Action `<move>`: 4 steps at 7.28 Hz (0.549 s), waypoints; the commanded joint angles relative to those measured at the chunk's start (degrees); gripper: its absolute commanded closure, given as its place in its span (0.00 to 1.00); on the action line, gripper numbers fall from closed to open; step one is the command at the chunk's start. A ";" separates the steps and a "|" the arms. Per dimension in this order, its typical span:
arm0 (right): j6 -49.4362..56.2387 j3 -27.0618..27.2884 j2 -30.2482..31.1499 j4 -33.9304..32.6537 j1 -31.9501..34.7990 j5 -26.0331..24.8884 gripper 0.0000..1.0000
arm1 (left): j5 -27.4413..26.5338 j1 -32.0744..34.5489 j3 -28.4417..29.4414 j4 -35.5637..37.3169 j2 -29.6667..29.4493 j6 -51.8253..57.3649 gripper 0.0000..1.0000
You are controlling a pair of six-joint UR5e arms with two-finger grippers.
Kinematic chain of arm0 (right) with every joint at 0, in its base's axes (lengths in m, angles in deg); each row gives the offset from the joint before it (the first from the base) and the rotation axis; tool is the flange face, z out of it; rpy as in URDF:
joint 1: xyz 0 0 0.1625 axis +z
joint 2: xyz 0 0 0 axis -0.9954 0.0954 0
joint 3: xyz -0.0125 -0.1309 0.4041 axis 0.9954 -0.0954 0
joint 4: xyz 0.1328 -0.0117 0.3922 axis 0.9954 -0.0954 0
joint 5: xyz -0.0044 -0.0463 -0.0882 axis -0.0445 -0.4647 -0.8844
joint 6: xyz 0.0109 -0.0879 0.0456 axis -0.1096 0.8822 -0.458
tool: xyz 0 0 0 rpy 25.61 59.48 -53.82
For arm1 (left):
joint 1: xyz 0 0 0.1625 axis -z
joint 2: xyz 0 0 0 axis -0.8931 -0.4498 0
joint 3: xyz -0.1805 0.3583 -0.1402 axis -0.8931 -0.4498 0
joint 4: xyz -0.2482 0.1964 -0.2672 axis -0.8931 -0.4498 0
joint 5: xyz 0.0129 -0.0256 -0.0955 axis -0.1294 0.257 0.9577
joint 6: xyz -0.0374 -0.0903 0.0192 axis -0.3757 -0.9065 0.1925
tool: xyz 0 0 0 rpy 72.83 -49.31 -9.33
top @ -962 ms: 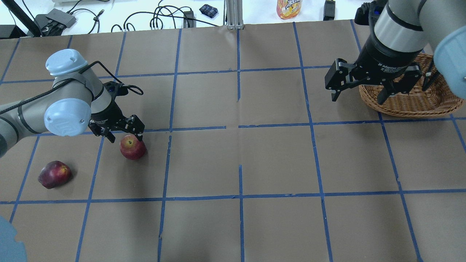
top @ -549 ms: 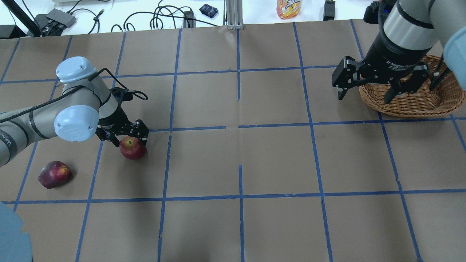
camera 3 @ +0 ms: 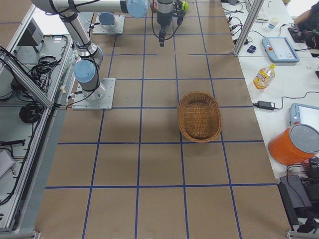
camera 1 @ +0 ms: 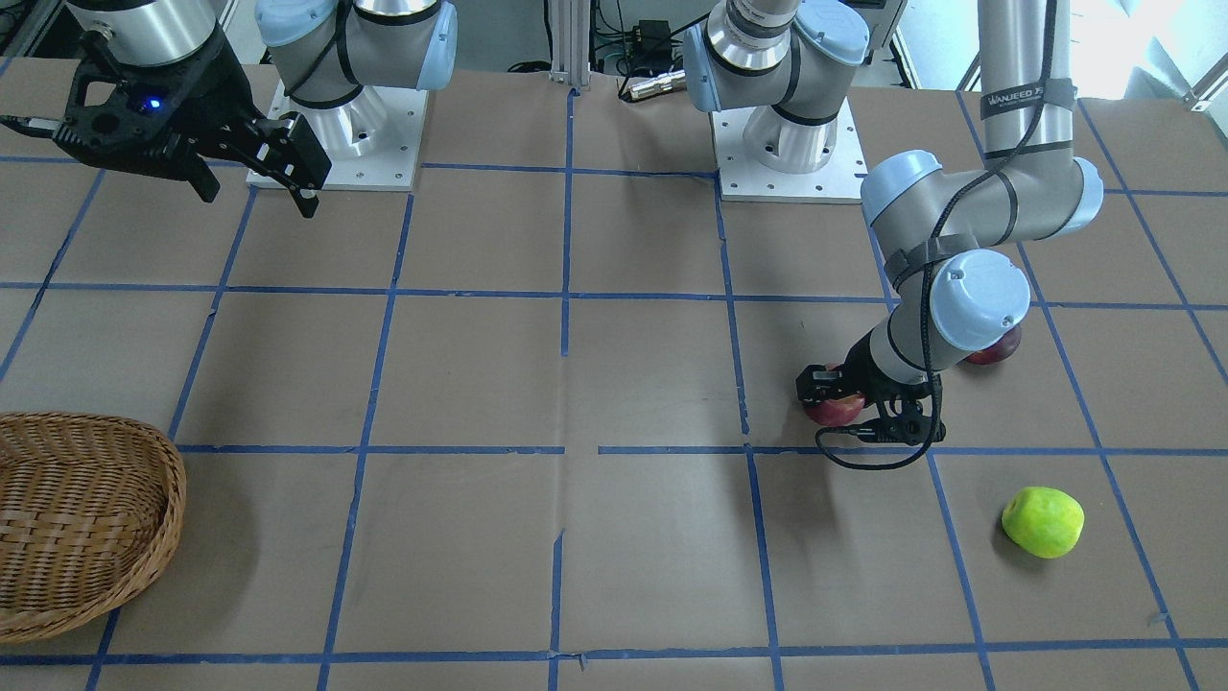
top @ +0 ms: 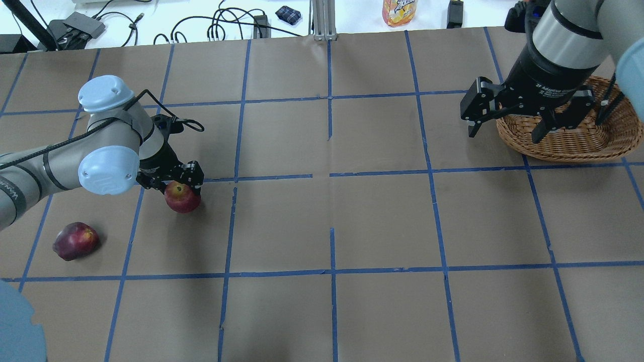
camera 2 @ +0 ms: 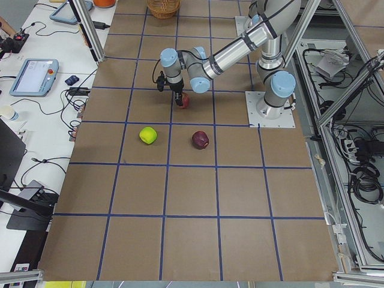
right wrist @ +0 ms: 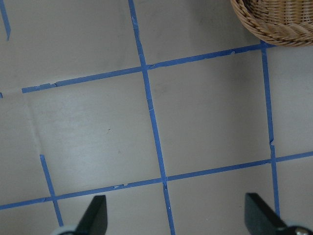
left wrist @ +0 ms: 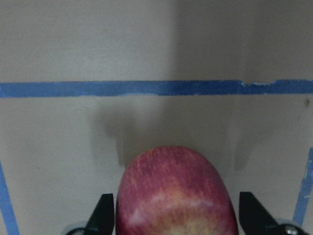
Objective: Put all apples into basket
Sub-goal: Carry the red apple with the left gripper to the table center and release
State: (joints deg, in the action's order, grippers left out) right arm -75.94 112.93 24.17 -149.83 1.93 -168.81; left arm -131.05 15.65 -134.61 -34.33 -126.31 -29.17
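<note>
- Lower left of the overhead view: the purplish apple [top: 75, 241] lies loose on the bench [top: 382, 221].
- Up and right of it, the left tool [top: 174, 185] is clamped on the red apple [top: 182, 197]. The left wrist view shows a finger snug against each side.
- The green apple [camera 1: 1043, 521] is out of the overhead frame and sits lower right in the front view.
- Upper right overhead, the right tool [top: 504, 137] hangs wide and empty beside the basket [top: 568, 143]. The right-side view shows the basket bare, so all three apples remain.
</note>
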 commanded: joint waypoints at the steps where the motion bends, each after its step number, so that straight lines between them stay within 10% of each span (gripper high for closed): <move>1: -0.09 0.00 0.01 0.40 0.20 -0.49 0.00 | 6.41 8.65 6.91 -4.73 -0.44 -10.80 1.00; 4: -0.96 0.00 -0.33 0.49 0.20 -0.05 0.00 | 6.71 25.45 14.75 1.46 -7.97 -30.32 1.00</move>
State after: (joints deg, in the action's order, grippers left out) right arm -76.18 112.93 23.99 -149.24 2.12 -168.96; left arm -124.50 34.35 -122.94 -36.14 -130.76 -52.82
